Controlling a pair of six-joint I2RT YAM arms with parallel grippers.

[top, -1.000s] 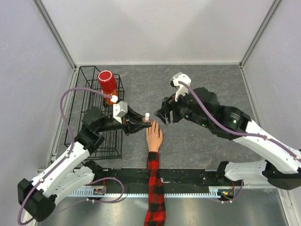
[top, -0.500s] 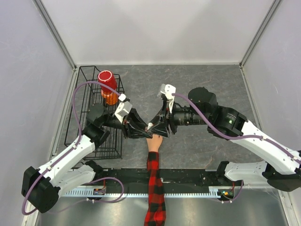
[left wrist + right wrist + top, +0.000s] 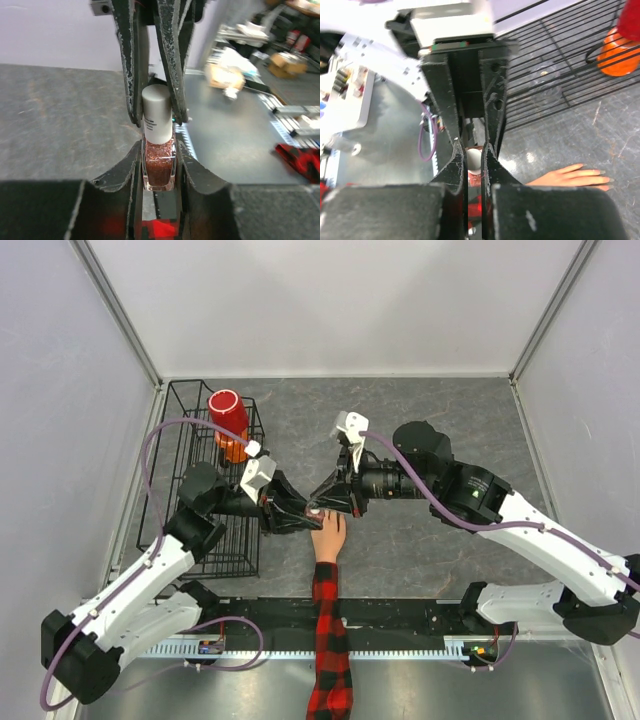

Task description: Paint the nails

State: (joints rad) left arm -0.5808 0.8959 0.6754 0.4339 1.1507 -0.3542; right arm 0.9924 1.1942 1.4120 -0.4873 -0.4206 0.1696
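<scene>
A small nail polish bottle (image 3: 159,167) of red-brown glitter polish with a white cap (image 3: 157,114) is clamped by its glass body in my left gripper (image 3: 159,162), which is shut on it. My right gripper (image 3: 475,159) comes from the opposite side and is shut on the cap (image 3: 473,157). Both grippers meet just above the fingertips of the peach mannequin hand (image 3: 328,540), which lies flat with its plaid sleeve (image 3: 328,640) towards the near edge. The nails (image 3: 606,180) show small at the fingertips in the right wrist view; from above the grippers partly cover them.
A black wire basket (image 3: 205,530) stands at the left, with a red cup (image 3: 228,412) and an orange item (image 3: 236,451) at its far end. A black rail (image 3: 410,615) runs along the near edge.
My right gripper swung left to the bottle and shut on its cap. My left gripper kept its hold on the bottle, shifting slightly over the hand's fingertips.
</scene>
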